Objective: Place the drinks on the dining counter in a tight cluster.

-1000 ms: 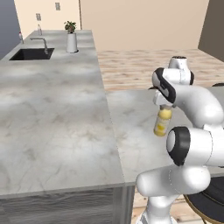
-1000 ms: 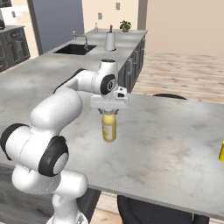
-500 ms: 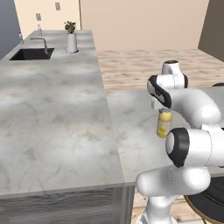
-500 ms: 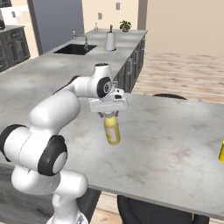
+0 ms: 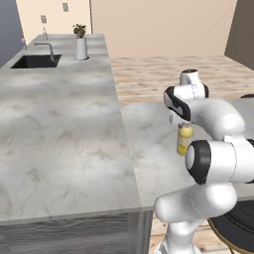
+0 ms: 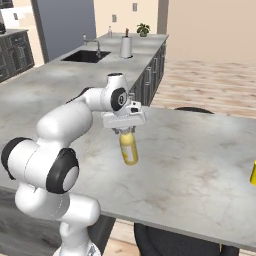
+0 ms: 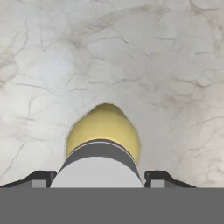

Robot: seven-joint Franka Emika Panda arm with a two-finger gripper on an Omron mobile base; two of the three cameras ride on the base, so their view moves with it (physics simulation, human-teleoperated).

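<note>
End effector point(image 6: 128, 131) clamps the yellow bottle point(image 6: 129, 149) by its pale cap, tilted just above the bench point(image 6: 200, 150), probably for carrying toward the others.

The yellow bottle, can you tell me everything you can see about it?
The wide yellow plastic-looking bottle has a pale cap ringed by a dark collar. It hangs slightly tilted from the robot's pincer, whose fingers clamp its cap end from both sides. It is over the long light-grey marbled counter, apparently lifted clear of it. Its body looks smooth, with a pale label patch.
</note>
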